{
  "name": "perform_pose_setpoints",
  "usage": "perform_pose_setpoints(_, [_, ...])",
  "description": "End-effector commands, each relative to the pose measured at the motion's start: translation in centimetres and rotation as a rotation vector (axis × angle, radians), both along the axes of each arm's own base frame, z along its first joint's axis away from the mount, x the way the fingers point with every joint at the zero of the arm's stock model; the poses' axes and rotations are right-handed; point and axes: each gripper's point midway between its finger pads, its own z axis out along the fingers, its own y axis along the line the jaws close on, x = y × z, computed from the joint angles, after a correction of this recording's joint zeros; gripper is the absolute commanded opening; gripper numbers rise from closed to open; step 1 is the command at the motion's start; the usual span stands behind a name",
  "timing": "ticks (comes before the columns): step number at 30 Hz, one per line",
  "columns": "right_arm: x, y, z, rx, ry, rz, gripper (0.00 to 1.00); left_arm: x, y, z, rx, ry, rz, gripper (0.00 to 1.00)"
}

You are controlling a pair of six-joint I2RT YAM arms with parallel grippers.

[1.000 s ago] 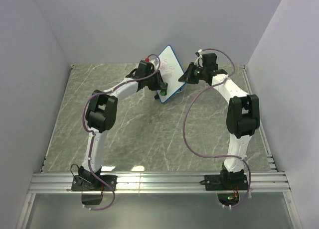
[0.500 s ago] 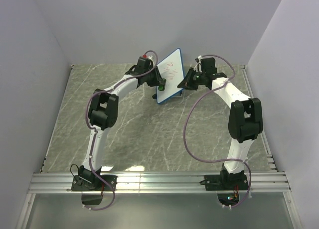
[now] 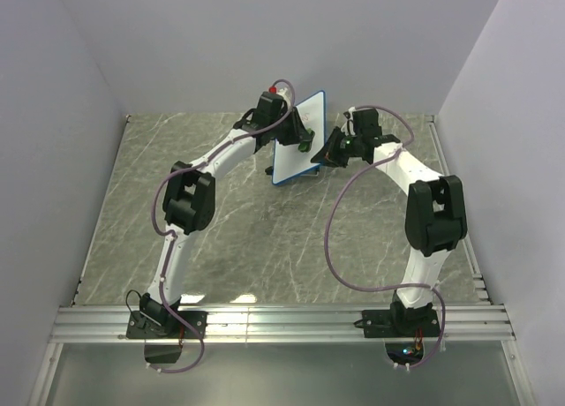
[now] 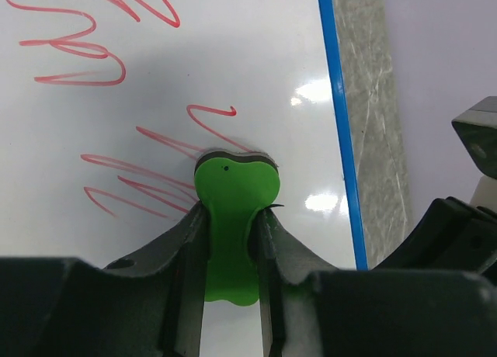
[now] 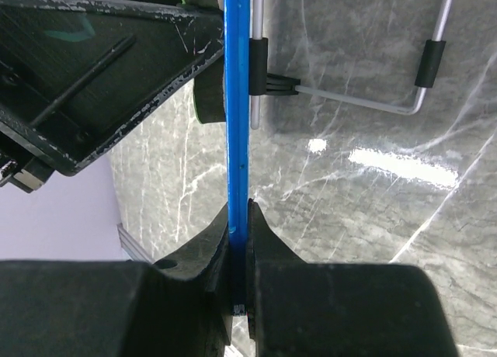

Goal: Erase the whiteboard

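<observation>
The whiteboard (image 3: 298, 139) stands tilted at the far middle of the table (image 3: 221, 229), between both arms; the left gripper (image 4: 229, 211) is clamped on a green eraser (image 4: 237, 182) pressed against its face, among red scribbles (image 4: 124, 182) partly cut off; the right gripper (image 5: 239, 213) pinches the board, seen only edge-on there.

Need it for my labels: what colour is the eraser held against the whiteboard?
Bright green; the eraser shows best in the left wrist view.

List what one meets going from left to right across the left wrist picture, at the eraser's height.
red scribbles → green eraser → blue edge of the whiteboard → table → wall → right gripper
</observation>
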Motion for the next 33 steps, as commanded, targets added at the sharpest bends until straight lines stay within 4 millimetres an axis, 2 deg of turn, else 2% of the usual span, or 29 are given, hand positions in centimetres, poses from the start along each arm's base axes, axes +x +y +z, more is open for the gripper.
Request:
perform_pose_setpoints(1, [-7.9, 5.0, -2.5, 0.028, 0.164, 0.254, 0.00, -1.6, -1.5, -2.1, 0.013, 0.078, -0.029, 0.00])
perform_pose_setpoints(3, [-8.3, 4.9, -2.4, 0.025, 0.165, 0.257, 0.00, 0.0, 0.2, -2.8, 0.016, 0.100, 0.009, 0.00])
perform_pose_setpoints(4, [-8.5, 4.7, -2.1, 0.022, 0.155, 0.261, 0.00, 0.3, 1.0, -4.9, 0.044, 0.145, 0.021, 0.00])
perform_pose_setpoints(6, [-9.1, 4.6, -2.1, 0.006, 0.156, 0.270, 0.00, 1.9, 3.0, -5.7, 0.090, 0.138, 0.049, 0.00])
perform_pose_setpoints(7, [-9.4, 4.5, -1.7, -0.005, 0.139, 0.281, 0.00, 2.5, 4.0, -8.0, 0.133, 0.164, 0.072, 0.00])
perform_pose_setpoints(9, [-10.1, 4.3, -1.7, -0.027, 0.139, 0.287, 0.00, 2.7, 6.0, -10.0, 0.180, 0.213, 0.088, 0.00])
perform_pose_setpoints(12, [-10.8, 4.2, -1.7, -0.039, 0.135, 0.292, 0.00, 2.0, 7.4, -12.8, 0.239, 0.249, 0.086, 0.00])
perform_pose_setpoints(14, [-10.9, 4.1, -1.9, -0.042, 0.136, 0.284, 0.00, 1.5, 7.7, -12.3, 0.251, 0.236, 0.083, 0.00])
perform_pose_setpoints(15, [-10.8, 4.0, -2.0, -0.048, 0.137, 0.277, 0.00, 0.4, 7.6, -13.3, 0.267, 0.250, 0.067, 0.00])
perform_pose_setpoints(16, [-10.7, 4.0, -2.1, -0.052, 0.139, 0.268, 0.00, 0.1, 7.4, -12.1, 0.262, 0.234, 0.065, 0.00])
perform_pose_setpoints(18, [-10.3, 4.0, -2.4, -0.061, 0.145, 0.257, 0.00, -1.7, 6.7, -12.5, 0.261, 0.252, 0.036, 0.00])
perform_pose_setpoints(19, [-10.2, 4.1, -2.5, -0.058, 0.152, 0.248, 0.00, -2.1, 6.3, -11.1, 0.249, 0.237, 0.028, 0.00])
perform_pose_setpoints(21, [-9.9, 4.3, -2.6, -0.048, 0.149, 0.242, 0.00, -3.6, 5.1, -9.8, 0.235, 0.227, -0.002, 0.00])
perform_pose_setpoints(24, [-9.5, 4.5, -2.8, -0.040, 0.148, 0.233, 0.00, -4.7, 2.9, -7.5, 0.197, 0.194, -0.043, 0.00])
perform_pose_setpoints(27, [-9.4, 4.5, -3.2, -0.047, 0.155, 0.228, 0.00, -4.8, 1.0, -3.9, 0.135, 0.155, -0.067, 0.00])
perform_pose_setpoints(30, [-9.4, 4.5, -3.3, -0.048, 0.151, 0.228, 0.00, -5.3, -0.6, -1.6, 0.066, 0.154, -0.096, 0.00])
perform_pose_setpoints(33, [-9.3, 4.5, -3.4, -0.045, 0.149, 0.222, 0.00, -5.9, -1.5, -0.9, 0.044, 0.164, -0.109, 0.00])
